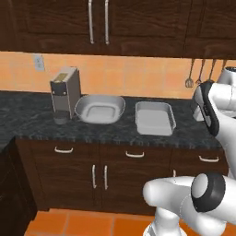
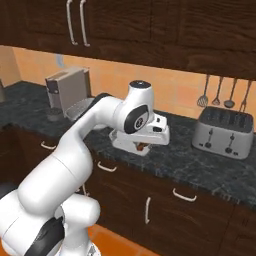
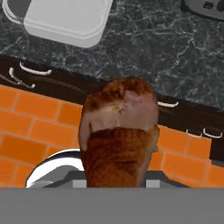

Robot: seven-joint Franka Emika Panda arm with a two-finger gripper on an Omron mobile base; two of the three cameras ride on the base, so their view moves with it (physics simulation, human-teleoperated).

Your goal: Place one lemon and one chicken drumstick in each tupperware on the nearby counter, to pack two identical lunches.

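Note:
A reddish-brown chicken drumstick (image 3: pixel 119 135) looms close in the hand view, thick end up, and hides the fingertips. My gripper (image 2: pixel 143 145) is shut on it, hanging above the front edge of the dark speckled counter (image 3: pixel 153 43). The squarer tupperware (image 1: pixel 155 117) lies just beside and beyond the hand (image 3: pixel 65 17). The wide bowl-like tupperware (image 1: pixel 100 109) sits to its left. Both look empty. The lemons are out of view.
A silver toaster (image 2: pixel 223 132) stands on the counter to the right. A grey coffee machine (image 1: pixel 64 92) stands left of the bowl-like container. Utensils (image 2: pixel 220 92) hang on the orange wall. Dark cabinets with silver handles (image 1: pixel 134 155) sit below, over an orange tile floor.

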